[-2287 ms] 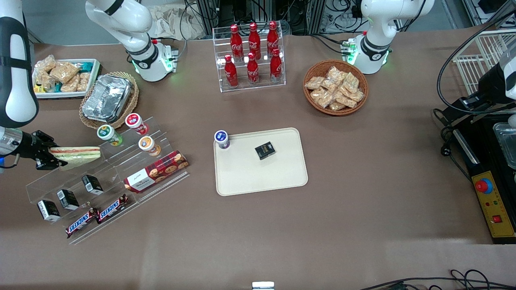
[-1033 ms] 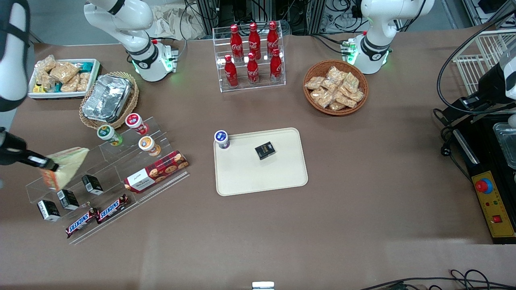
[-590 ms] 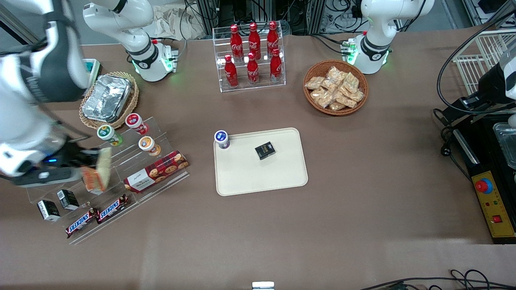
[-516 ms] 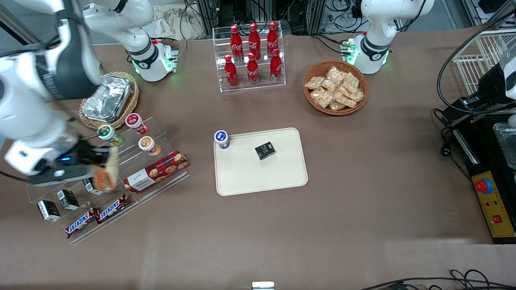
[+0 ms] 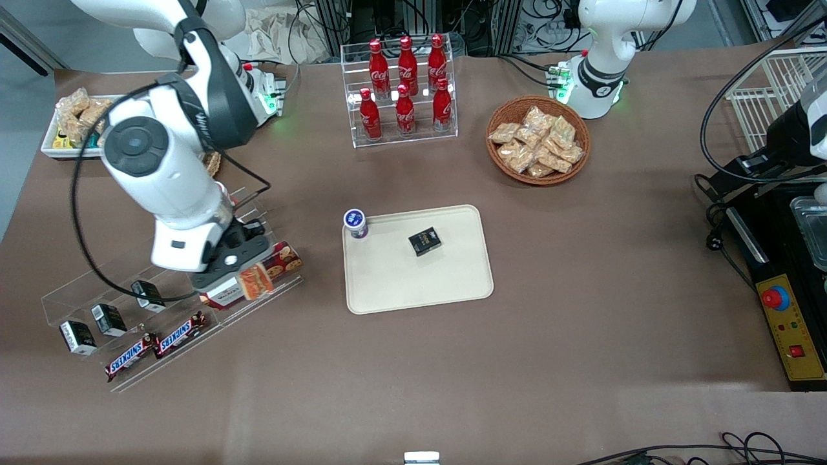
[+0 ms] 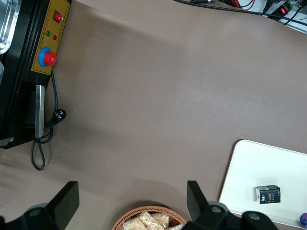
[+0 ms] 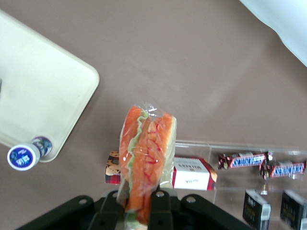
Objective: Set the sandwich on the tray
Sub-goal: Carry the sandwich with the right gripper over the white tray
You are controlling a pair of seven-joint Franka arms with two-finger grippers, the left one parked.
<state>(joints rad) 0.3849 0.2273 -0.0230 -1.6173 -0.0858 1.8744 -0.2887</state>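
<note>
My right gripper (image 5: pixel 242 274) is shut on the clear-wrapped sandwich (image 5: pixel 256 282) and holds it in the air above the red cookie box on the acrylic rack. In the right wrist view the sandwich (image 7: pixel 145 155) stands on edge between the fingers (image 7: pixel 160 203), its orange, red and green layers showing. The beige tray (image 5: pixel 446 284) lies on the table toward the parked arm's end from the gripper, apart from it. It also shows in the right wrist view (image 7: pixel 43 100) and the left wrist view (image 6: pixel 249 167). A small black box (image 5: pixel 424 241) and a blue-capped cup (image 5: pixel 355 223) sit on the tray.
The acrylic rack (image 5: pixel 90 294) holds the cookie box (image 5: pixel 284 256), small black boxes and Snickers bars (image 5: pixel 155 342). A cola bottle stand (image 5: pixel 404 87) and a snack basket (image 5: pixel 537 139) stand farther from the front camera. A white snack bin (image 5: pixel 71 123) sits near the working arm's base.
My gripper has carried the sandwich from the rack's outer end toward the tray and turned it on edge. The arm now covers the foil container and the rack's cups.
</note>
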